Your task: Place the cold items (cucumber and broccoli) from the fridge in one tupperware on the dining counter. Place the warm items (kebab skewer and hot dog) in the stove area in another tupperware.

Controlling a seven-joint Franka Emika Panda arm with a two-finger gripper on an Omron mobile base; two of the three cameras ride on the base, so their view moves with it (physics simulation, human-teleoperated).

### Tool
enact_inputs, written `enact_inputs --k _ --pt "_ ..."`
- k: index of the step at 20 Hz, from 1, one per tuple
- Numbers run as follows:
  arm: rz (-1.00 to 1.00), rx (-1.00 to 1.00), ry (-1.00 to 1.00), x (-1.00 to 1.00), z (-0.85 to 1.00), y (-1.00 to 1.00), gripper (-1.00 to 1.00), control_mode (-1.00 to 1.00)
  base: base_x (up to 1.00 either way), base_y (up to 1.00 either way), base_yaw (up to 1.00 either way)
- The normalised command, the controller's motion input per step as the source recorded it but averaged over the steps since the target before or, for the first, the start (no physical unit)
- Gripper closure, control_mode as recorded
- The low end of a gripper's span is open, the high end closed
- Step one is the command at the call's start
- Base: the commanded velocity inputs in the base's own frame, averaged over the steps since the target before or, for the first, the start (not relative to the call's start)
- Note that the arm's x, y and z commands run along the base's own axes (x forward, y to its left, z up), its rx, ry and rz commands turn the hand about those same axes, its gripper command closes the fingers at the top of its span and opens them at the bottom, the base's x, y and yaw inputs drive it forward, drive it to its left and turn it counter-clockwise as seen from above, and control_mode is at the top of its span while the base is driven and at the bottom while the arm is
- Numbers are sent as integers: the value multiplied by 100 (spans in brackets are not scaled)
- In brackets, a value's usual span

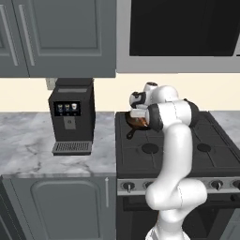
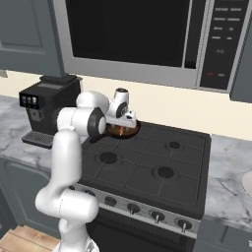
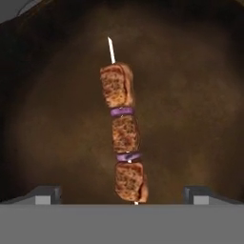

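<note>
One kebab skewer (image 3: 124,138) lies flat in dark pan (image 3: 43,119) on stove's (image 2: 147,162) rear left burner, kept warm there. Gripper (image 3: 122,193) hangs over it, jaws spread wide, nothing held, straddling skewer for likely pickup. Marble counter (image 1: 33,145), coffee machine (image 1: 71,115) left; microwave (image 2: 133,34) above.

The tool (image 3: 122,195) hangs over the pan (image 2: 121,131) on the stove's (image 1: 187,154) back-left burner, its fingertips (image 3: 46,194) spread wide to either side of the kebab skewer (image 3: 123,138) — bare pan floor lies open on both flanks of the meat. Above, the microwave (image 2: 133,34) caps the headroom. To the left, the coffee machine (image 1: 71,117) stands on the marble surface (image 1: 28,145) — well apart from the pan. The front burners are free.
</note>
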Motion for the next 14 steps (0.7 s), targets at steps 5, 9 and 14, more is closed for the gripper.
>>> enact_inputs --k 5,9,14 --pt "4 0 0 2 -30 -8 -100 -100 0 0 0" --pt "3 0 0 18 -24 -1 -100 -100 0 0 0" --pt "4 0 0 25 -24 0 -100 -100 0 0 0"
